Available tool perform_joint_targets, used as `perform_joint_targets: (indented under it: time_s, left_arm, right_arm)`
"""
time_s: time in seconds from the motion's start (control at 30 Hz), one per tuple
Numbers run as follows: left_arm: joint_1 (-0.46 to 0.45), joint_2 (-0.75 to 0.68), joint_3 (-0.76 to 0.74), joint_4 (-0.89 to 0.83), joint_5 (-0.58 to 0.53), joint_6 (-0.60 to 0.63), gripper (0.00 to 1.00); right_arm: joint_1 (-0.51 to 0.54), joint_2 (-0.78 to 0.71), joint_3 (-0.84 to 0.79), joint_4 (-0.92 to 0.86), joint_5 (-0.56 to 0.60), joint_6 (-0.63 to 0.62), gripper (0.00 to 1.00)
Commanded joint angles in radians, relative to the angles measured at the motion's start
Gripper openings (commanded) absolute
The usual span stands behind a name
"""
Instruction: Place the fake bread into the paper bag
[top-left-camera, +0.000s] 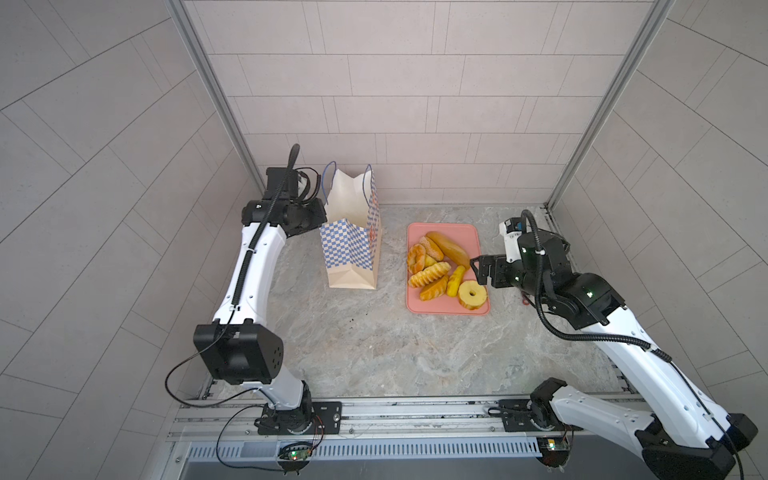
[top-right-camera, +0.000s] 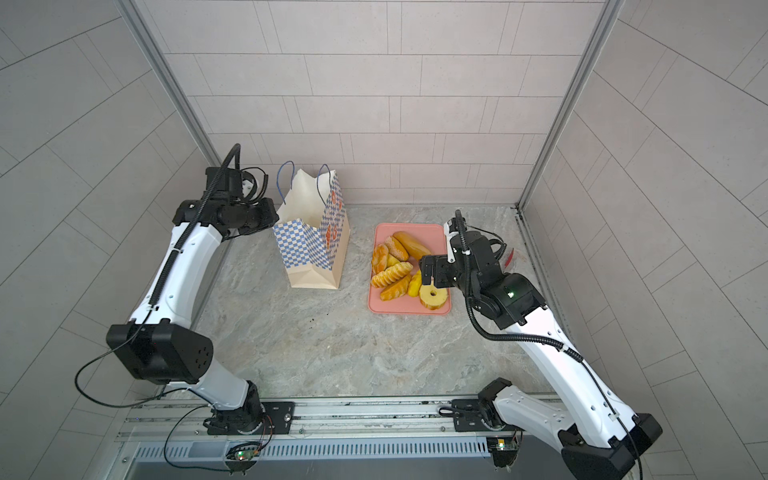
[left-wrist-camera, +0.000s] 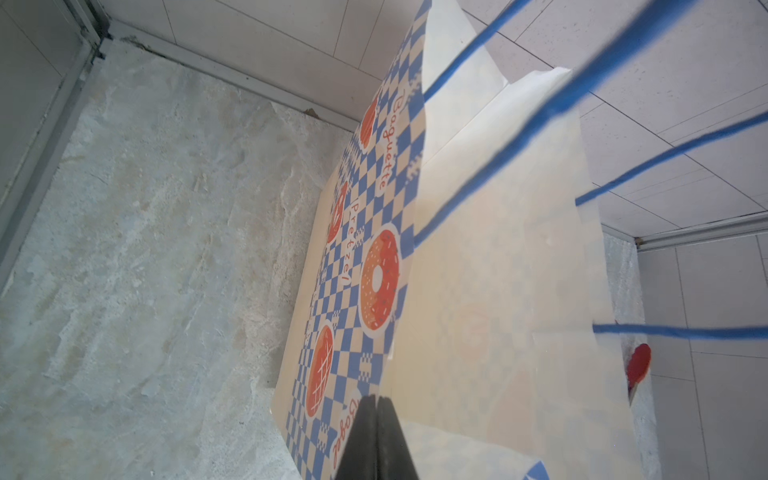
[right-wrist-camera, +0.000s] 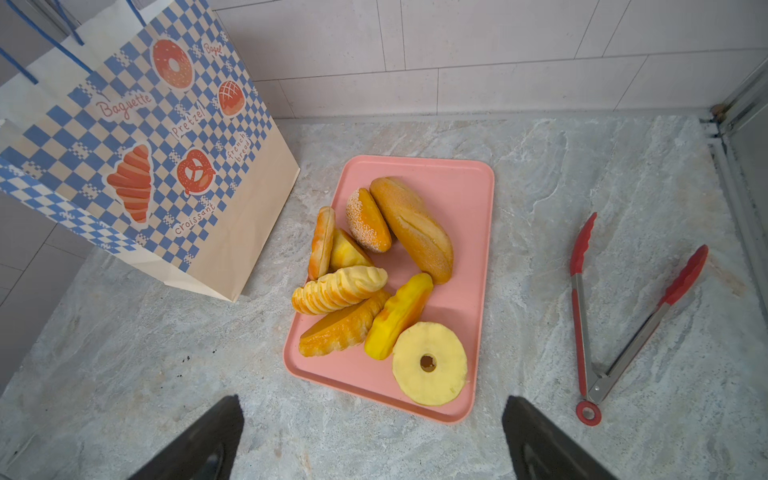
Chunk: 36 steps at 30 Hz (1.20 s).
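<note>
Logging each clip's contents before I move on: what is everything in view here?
bread: 8, golden-yellow to brown, all on the tray
tray: 1, pink, on the table right of the bag
bag: 1, cream with blue-white checks and blue handles, upright and open
tongs: 1, red and steel, on the table right of the tray
table: 1, grey marble
walls: grey tile, three sides
left arm: 1, white-black, left of the bag
right arm: 1, white-black, right of the tray
left fingers: black, shut on the bag's rim
right fingers: black, open and empty, at the tray's right edge
</note>
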Motion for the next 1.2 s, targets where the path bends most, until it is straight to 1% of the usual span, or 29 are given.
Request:
perform_joint_targets:
  time_s: [0.0, 0.07, 0.13, 0.2, 0.23, 0.3, 0.4, 0.43, 0.5, 0.53, 0.67, 0.77, 0.8, 0.9, 0.97, 1.0, 1.07, 1.17]
  left_arm:
    - [0.004, -0.090, -0.088, 0.039, 0.037, -0.065, 0.00]
    - [0.004, -0.133, -0.134, 0.041, 0.046, -0.077, 0.00]
    - [0.003, -0.180, -0.181, 0.044, 0.057, -0.097, 0.00]
    - [0.004, -0.222, -0.226, 0.053, 0.073, -0.114, 0.00]
    - [0.004, -0.244, -0.251, 0.059, 0.081, -0.124, 0.00]
    - [0.002, -0.281, -0.297, 0.070, 0.094, -0.142, 0.00]
    - [0.003, -0.329, -0.359, 0.090, 0.114, -0.174, 0.00]
    - [0.003, -0.343, -0.377, 0.099, 0.120, -0.189, 0.00]
    - [0.002, -0.370, -0.409, 0.125, 0.150, -0.225, 0.00]
    - [0.002, -0.382, -0.424, 0.138, 0.166, -0.245, 0.00]
    - [-0.002, -0.422, -0.465, 0.181, 0.206, -0.313, 0.00]
    - [-0.005, -0.444, -0.486, 0.198, 0.232, -0.342, 0.00]
    - [-0.006, -0.453, -0.499, 0.209, 0.240, -0.370, 0.00]
    - [-0.010, -0.475, -0.526, 0.234, 0.261, -0.404, 0.00]
    - [-0.014, -0.485, -0.540, 0.235, 0.269, -0.407, 0.00]
    - [-0.015, -0.488, -0.547, 0.236, 0.274, -0.409, 0.00]
    - [-0.016, -0.493, -0.566, 0.243, 0.289, -0.421, 0.00]
    - [-0.021, -0.507, -0.590, 0.246, 0.300, -0.433, 0.00]
  right_arm:
    - [-0.074, -0.023, -0.037, 0.038, -0.177, 0.027, 0.99]
    - [-0.102, -0.043, -0.057, 0.059, -0.200, 0.018, 0.99]
    - [-0.112, -0.052, -0.055, 0.046, -0.189, -0.003, 0.99]
    - [-0.115, -0.034, -0.026, -0.009, -0.154, -0.021, 0.99]
    - [-0.115, -0.021, -0.013, -0.040, -0.114, -0.023, 0.99]
    - [-0.118, -0.007, 0.001, -0.079, -0.053, -0.013, 0.93]
    - [-0.135, -0.006, -0.008, -0.085, -0.042, -0.002, 0.77]
    - [-0.141, -0.006, -0.011, -0.086, -0.032, 0.016, 0.73]
    - [-0.157, 0.003, -0.011, -0.094, -0.034, 0.039, 0.67]
    - [-0.162, 0.012, -0.006, -0.105, -0.024, 0.047, 0.67]
    - [-0.171, 0.066, 0.038, -0.170, 0.016, 0.029, 0.68]
    - [-0.175, 0.098, 0.066, -0.197, 0.023, -0.004, 0.74]
    - [-0.176, 0.101, 0.071, -0.199, 0.020, -0.013, 0.76]
    - [-0.181, 0.091, 0.063, -0.180, 0.016, -0.034, 0.83]
    - [-0.184, 0.066, 0.040, -0.144, 0.019, -0.038, 0.92]
    - [-0.186, 0.055, 0.030, -0.127, 0.019, -0.040, 0.94]
    - [-0.192, 0.040, 0.017, -0.105, 0.028, -0.042, 0.97]
    - [-0.204, 0.042, 0.016, -0.097, 0.040, -0.048, 0.98]
